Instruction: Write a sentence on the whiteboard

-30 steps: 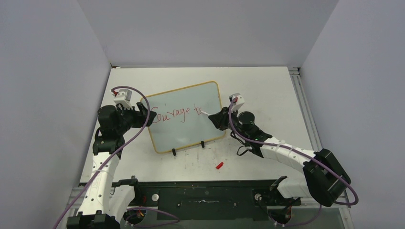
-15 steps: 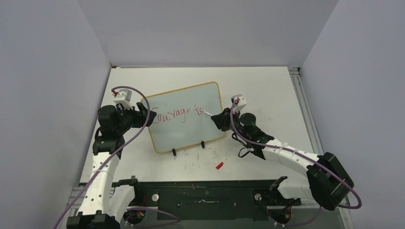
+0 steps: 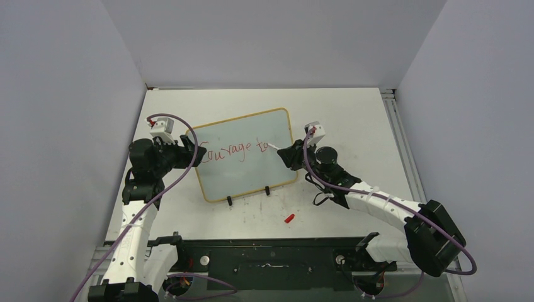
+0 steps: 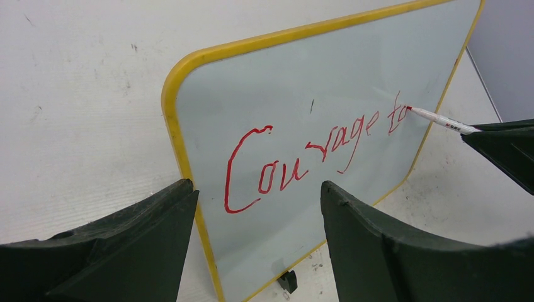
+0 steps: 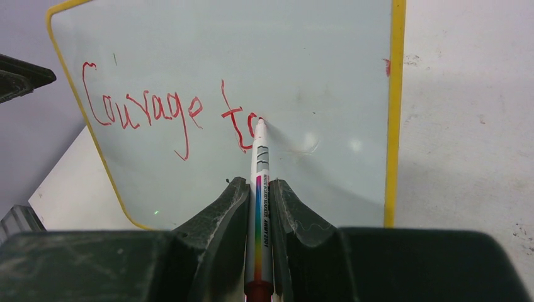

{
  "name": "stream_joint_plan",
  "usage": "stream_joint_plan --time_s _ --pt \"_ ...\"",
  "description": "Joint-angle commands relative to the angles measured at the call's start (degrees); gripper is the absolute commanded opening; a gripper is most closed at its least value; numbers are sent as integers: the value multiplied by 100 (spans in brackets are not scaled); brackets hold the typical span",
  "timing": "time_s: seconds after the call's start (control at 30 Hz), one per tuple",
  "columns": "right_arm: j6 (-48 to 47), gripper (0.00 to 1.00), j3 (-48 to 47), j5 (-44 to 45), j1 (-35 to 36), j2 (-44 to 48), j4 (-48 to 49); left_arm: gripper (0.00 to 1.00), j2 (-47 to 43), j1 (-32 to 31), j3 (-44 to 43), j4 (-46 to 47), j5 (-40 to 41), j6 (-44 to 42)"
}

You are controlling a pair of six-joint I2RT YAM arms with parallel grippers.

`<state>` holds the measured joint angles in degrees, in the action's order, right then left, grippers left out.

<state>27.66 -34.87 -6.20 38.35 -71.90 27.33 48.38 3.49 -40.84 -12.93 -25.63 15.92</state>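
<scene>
Right jaws tight on marker, tip at the sentence on the whiteboard; left jaws wide, empty.

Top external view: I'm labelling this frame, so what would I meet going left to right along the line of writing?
Left tool → red writing → marker → right tool

The sentence on the whiteboard reads "Courage to"; marker print illegible.

Small red plastic piece, perhaps a marker cap, lying on scuffed white tabletop near black front rail; plain grey walls around.
</scene>
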Motion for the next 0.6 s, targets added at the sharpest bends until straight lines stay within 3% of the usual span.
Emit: stream_joint_plan --time_s 0.0,0.27,0.57 --pt "-42 5 -263 64 7 -125 329 70 -57 45 -152 273 -118 16" --pt "-48 5 -293 -12 62 -216 339 70 -66 40 -152 267 -110 16" --pt "-198 5 -294 312 57 690 -75 70 -67 51 -145 265 -103 16"
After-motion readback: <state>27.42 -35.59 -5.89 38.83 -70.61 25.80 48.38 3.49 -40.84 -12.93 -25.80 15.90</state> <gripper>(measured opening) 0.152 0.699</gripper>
